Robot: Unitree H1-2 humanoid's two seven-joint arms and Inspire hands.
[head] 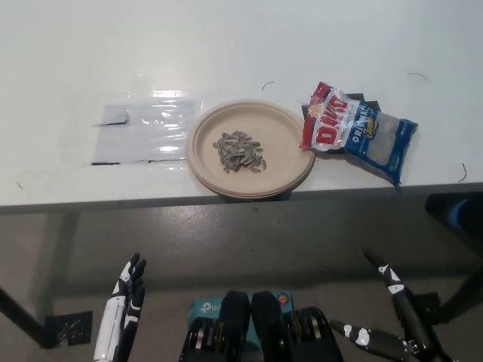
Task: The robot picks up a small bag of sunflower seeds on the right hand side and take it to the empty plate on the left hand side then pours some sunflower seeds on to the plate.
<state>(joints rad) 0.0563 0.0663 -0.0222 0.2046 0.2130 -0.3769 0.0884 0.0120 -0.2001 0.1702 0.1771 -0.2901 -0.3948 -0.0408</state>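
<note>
White desk (226,45) fills the upper half of the head view, its near edge running across the middle; grey floor below. Plate (283,170) sits at the near edge, about centre, and already carries a small pile of sunflower seeds (239,151). Bag of seeds (358,130) lies flat just right of the plate, touching or slightly overlapping its right rim. Bag's long axis runs diagonally, red printed end toward the plate, blue-and-clear end pointing to the desk's near right edge. A clear plastic sheet (143,128) lies taped to the left of the plate.

Both hands hang below desk level, well apart from everything on it. Right hand (392,317) is at the lower right, fingers spread, holding nothing. Left hand (124,309) rests at the lower left, fingers extended and together-ish, also empty.

Key relation: bag lies up and slightly left from the right hand, which is clearly the nearer hand. Judged from the pile on the plate and the bag set down, the pour looks done. If another pick were needed, the right hand would have to rise past the near edge. Open desk behind and right of the bag gives room; plate rim crowds the left side.
</note>
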